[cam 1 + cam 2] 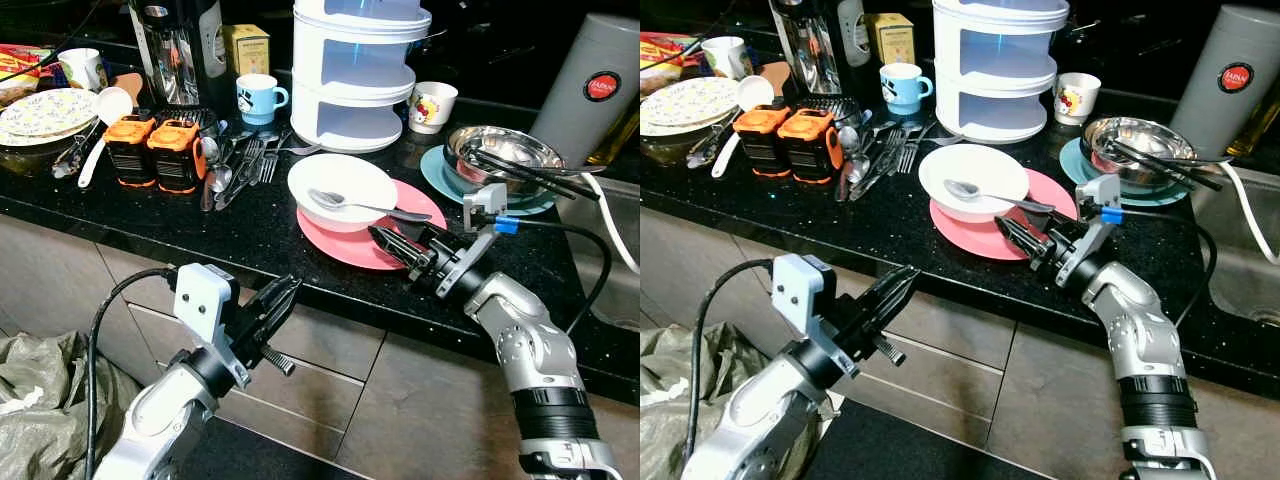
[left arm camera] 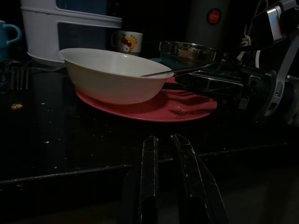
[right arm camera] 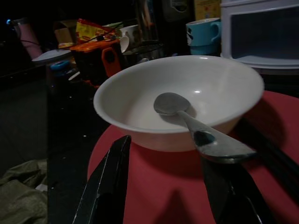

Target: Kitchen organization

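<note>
We had the right gripper (image 1: pixel 388 241) over the pink plate (image 1: pixel 340 245), fingers spread wide, one under the spoon (image 1: pixel 355 204) handle, gripping nothing. Spoon lay in the white bowl (image 1: pixel 340 185). Next: close on the handle (thin, likely slippery). Left gripper (image 1: pixel 285 300) idle in front of the counter, nearly closed, empty.

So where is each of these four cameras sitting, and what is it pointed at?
Left eye: on the head, looking down at the counter; both silver arms show.
Right eye: beside it, same scene, slightly shifted.
Left wrist: on the left arm in front of the counter edge, looking along the left gripper at the white bowl.
Right wrist: on the right arm, looking along the open right gripper at the spoon.
Both wrist views share the bowl and pink plate.
</note>
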Tool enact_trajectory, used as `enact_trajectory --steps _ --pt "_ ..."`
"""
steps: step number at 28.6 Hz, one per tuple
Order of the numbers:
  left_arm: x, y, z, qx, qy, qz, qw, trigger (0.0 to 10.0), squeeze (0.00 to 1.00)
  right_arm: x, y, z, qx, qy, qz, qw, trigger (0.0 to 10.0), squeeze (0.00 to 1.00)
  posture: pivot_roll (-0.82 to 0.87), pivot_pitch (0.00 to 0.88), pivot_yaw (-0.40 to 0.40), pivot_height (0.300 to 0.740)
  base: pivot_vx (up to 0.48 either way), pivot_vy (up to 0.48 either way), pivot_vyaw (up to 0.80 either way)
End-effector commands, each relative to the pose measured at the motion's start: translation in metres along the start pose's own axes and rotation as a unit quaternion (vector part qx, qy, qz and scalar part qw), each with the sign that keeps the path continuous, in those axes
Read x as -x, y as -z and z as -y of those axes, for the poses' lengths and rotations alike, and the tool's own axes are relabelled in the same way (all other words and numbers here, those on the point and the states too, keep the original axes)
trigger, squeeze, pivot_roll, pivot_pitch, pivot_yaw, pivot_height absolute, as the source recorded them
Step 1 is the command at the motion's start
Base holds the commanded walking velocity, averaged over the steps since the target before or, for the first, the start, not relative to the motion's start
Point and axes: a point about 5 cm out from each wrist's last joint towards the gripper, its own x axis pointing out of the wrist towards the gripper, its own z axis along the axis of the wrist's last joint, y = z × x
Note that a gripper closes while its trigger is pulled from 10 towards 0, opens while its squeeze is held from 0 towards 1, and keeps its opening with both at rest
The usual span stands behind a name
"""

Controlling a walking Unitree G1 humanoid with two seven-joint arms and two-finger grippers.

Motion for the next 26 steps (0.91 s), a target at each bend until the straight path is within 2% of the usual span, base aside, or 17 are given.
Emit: enact_trajectory --steps 1,14,20,26 --pt "0.001 0.003 0.001 0.004 0.005 -0.011 1.0 10.0 0.0 0.004 -0.001 0.006 0.007 0.013 0.0 1.0 10.0 0.0 0.16 0.0 -0.003 0.74 0.0 0.0 0.0" --pt "-0.002 0.002 0.001 0.005 0.014 -0.011 1.0 10.0 0.0 0.01 -0.006 0.012 0.014 0.039 0.012 0.999 10.0 0.0 0.15 0.0 0.012 0.74 0.0 0.0 0.0" --pt "-0.002 0.003 0.002 0.005 0.017 -0.013 1.0 10.0 0.0 0.007 -0.007 0.006 0.002 0.023 0.027 0.999 10.0 0.0 0.15 0.0 0.012 0.74 0.0 0.0 0.0" --pt "-0.002 0.004 0.003 0.004 0.019 -0.017 1.0 10.0 0.0 -0.006 -0.002 -0.009 -0.008 -0.006 0.029 1.0 10.0 0.0 0.16 0.0 0.008 0.74 0.0 0.0 0.0"
